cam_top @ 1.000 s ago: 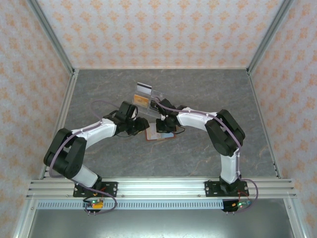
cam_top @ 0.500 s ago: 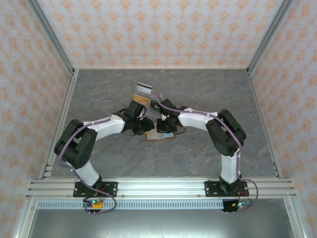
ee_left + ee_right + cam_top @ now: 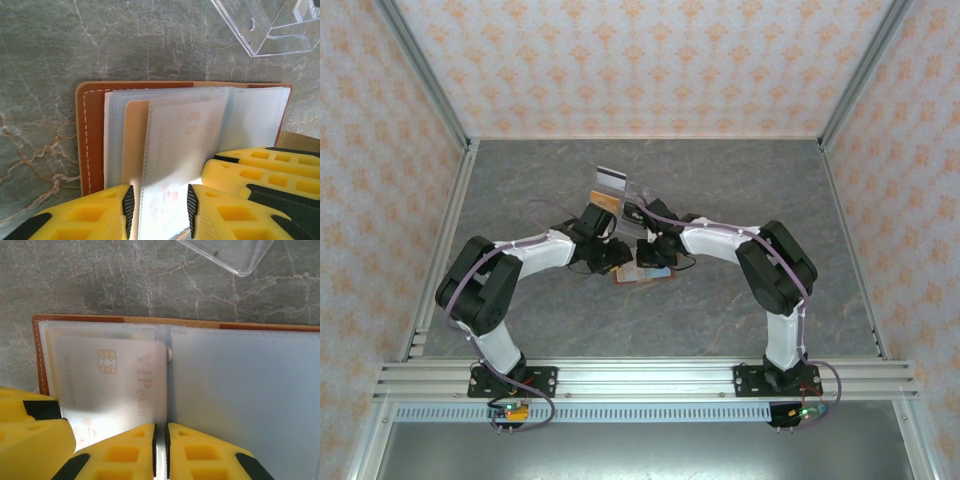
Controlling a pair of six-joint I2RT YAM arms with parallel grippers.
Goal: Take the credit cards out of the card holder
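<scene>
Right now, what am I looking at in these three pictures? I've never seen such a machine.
Two robot arms stand on a grey table. One picture looks down from above; the other two come from cameras on the wrists, so the yellow blocks are fingers. On it lie an open brown card holder and a clear acrylic tray. The left gripper straddles one plastic sleeve, jaws apart; the right gripper pinches a sleeve edge beside a VIP card in its pocket.

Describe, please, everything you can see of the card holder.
The card holder is a brown leather bifold with white stitching, lying open on the grey marbled table. Clear plastic sleeves fan from its spine; one holds a pale chip card. The left end effector straddles a raised sleeve; the right end effector pinches sleeves near the spine.
</scene>
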